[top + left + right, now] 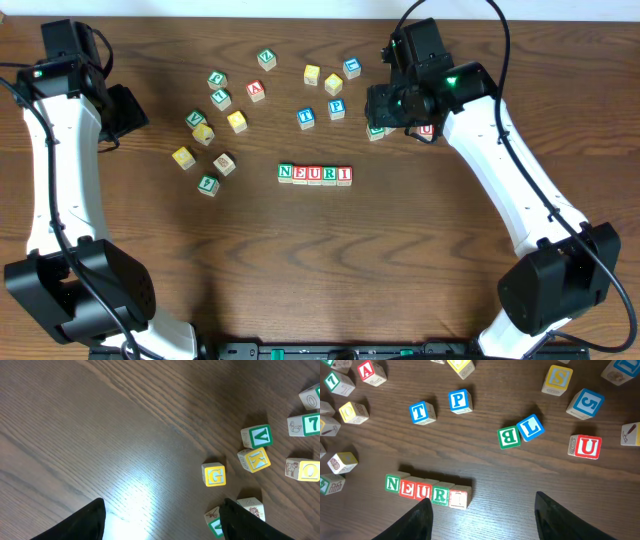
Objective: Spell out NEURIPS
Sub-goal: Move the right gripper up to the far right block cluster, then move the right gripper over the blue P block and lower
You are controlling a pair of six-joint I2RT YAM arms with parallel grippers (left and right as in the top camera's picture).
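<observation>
The NEURI row [315, 175] stands at the middle of the bench [330, 260], 5 cubes touching side by side, with bare wood just right of the I. By that reading, P and S remain to be added. The blue P cube [459, 400] sits beyond the row, near the blue T cube [422, 412] but apart from it. The yellow S cube [557, 379] lies farther right. These look like light, stiff wooden cubes with smooth painted faces, so a square pinch on 2 opposite side walls should hold. P is best taken on the faces turned away from T. The right jaws hang open and empty above the loose cubes. The left jaws stand apart, holding nothing, near the yellow G cube [214, 474].
</observation>
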